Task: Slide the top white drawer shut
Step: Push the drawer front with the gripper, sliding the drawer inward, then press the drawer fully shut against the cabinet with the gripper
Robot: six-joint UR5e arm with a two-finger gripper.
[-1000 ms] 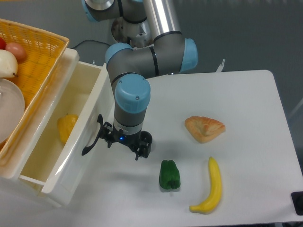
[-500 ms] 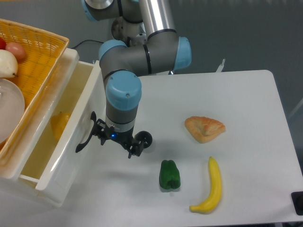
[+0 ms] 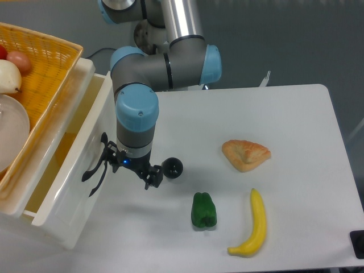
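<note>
Gripper (image 3: 126, 170) pressed against the front of the top white drawer (image 3: 65, 182), drawer partly open.

Pointing down, close against the drawer's front panel beside the curved black handle (image 3: 94, 170); fingers small and dark from here, but spread open; impossible to tell whether hooked on the handle. Drawer immediately to the gripper's left in the picture, long axis running from lower left to upper right, front panel angled the same way, only a narrow strip of yellowish interior showing, contents hard to make out. Likely push direction: further left, into the cabinet. Above the drawer, a yellow wicker basket (image 3: 48, 62) holding pale round produce. Well apart on the table (image 3: 296, 114): green pepper (image 3: 203, 210), banana (image 3: 253, 224), pastry (image 3: 245, 154).
</note>
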